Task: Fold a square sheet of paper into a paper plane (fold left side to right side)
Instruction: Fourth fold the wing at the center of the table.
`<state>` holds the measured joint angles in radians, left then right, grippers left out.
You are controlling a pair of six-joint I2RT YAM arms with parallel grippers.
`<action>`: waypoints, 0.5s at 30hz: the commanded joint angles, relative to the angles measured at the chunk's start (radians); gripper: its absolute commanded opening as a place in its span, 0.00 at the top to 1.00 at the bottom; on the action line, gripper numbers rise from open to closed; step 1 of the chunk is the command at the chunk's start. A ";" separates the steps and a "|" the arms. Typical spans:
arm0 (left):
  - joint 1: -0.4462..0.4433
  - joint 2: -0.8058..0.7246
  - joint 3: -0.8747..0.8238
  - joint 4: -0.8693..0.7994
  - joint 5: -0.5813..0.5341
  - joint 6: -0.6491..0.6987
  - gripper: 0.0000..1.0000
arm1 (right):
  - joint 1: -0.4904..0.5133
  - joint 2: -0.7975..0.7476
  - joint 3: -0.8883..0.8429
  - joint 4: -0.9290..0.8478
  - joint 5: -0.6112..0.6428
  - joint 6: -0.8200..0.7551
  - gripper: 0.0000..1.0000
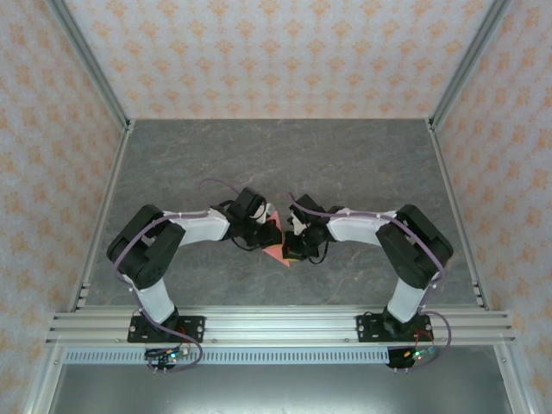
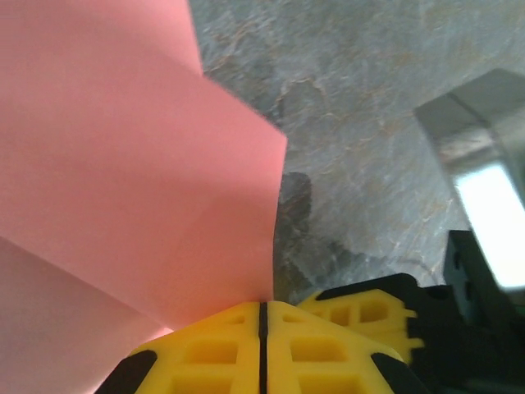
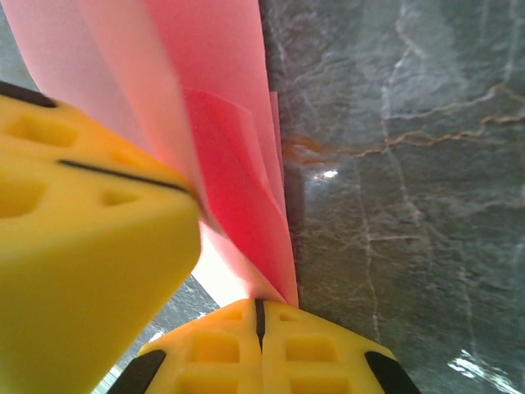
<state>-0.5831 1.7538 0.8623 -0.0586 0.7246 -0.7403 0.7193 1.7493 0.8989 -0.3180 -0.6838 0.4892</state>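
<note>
Found thin salmon-pink folded sheet of paper (image 1: 274,236) held between both grippers, over the near middle of the grey marbled tabletop (image 1: 276,164). Observed left gripper (image 2: 262,322) with yellow fingers pressed flat together on the sheet's lower edge, creased panels fanning up and left. Recorded right gripper (image 3: 258,316) likewise clamped on a narrow bunch of layers, close beside the left gripper.

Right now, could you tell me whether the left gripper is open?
No, the left gripper is closed to a thin seam, pinching the square sheet of paper.
</note>
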 commanded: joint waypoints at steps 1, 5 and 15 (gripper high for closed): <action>-0.014 0.020 -0.017 0.028 -0.008 -0.014 0.92 | 0.002 0.079 -0.045 -0.146 0.173 -0.021 1.00; -0.014 0.033 -0.030 0.029 -0.034 -0.007 0.93 | 0.002 0.081 -0.041 -0.157 0.178 -0.024 1.00; 0.010 0.110 -0.042 0.044 -0.115 0.046 0.94 | 0.002 0.084 -0.040 -0.198 0.201 -0.039 1.00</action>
<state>-0.5846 1.7920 0.8413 -0.0105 0.7044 -0.7250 0.7197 1.7554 0.9131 -0.3424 -0.6773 0.4698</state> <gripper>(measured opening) 0.058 0.049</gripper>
